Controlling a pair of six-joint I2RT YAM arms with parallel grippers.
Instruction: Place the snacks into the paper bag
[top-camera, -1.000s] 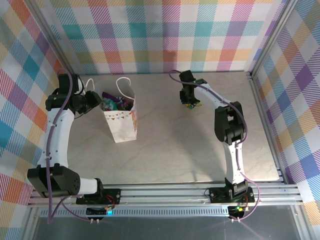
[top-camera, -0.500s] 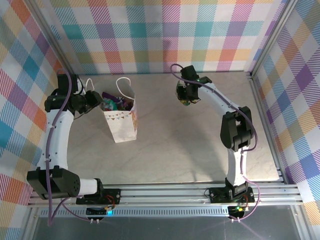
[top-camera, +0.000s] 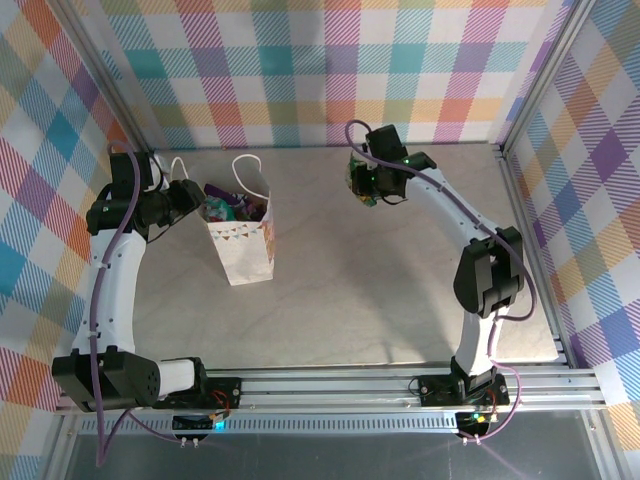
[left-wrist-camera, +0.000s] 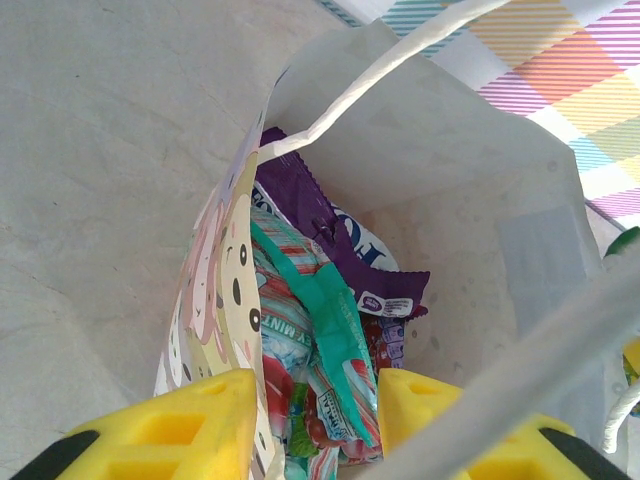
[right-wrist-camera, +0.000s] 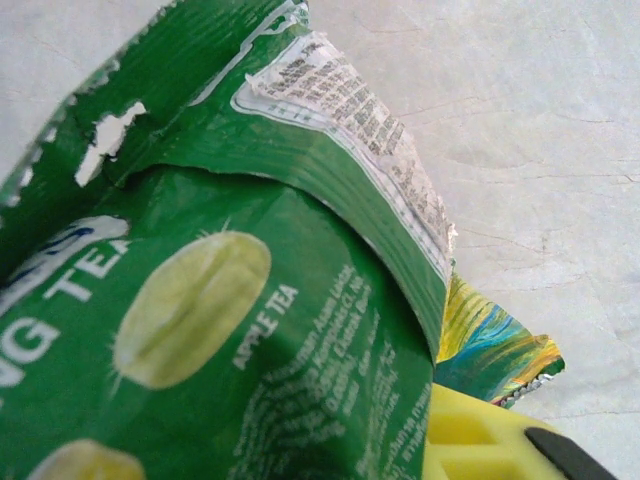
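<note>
- Toward the far-left corner of the pale marbled tabletop (top-camera: 380, 300) stands the paper bag (top-camera: 243, 252), upright with its mouth open, white with a bunting band and pastel animal faces on its walls
- Reaching in from the left edge of the tabletop, the left gripper (top-camera: 197, 203) sits at the bag's left rim; its yellow fingers (left-wrist-camera: 200, 420) are spread apart, one outside the printed wall and the other over the bag's inside, clamped on nothing that I can see
- Near the far edge of the tabletop, a little right of its middle and well apart from the bag, the right gripper (top-camera: 368, 187) is closed on a green packet (right-wrist-camera: 250, 300) printed "APPLE TEA", which hangs over the bare surface
- Inside the bag the snacks lie packed together: a purple packet (left-wrist-camera: 340, 250) leans against the back wall, a teal packet (left-wrist-camera: 325, 340) lies across in front of it, and red-and-pink wrappers sit underneath
- Two white cord handles arc over the bag's mouth
- Beside the right gripper's yellow finger (right-wrist-camera: 470, 440), a crinkled yellow-and-teal edge (right-wrist-camera: 490, 350) pokes out from under the green packet; whether it is a second packet I cannot tell
</note>
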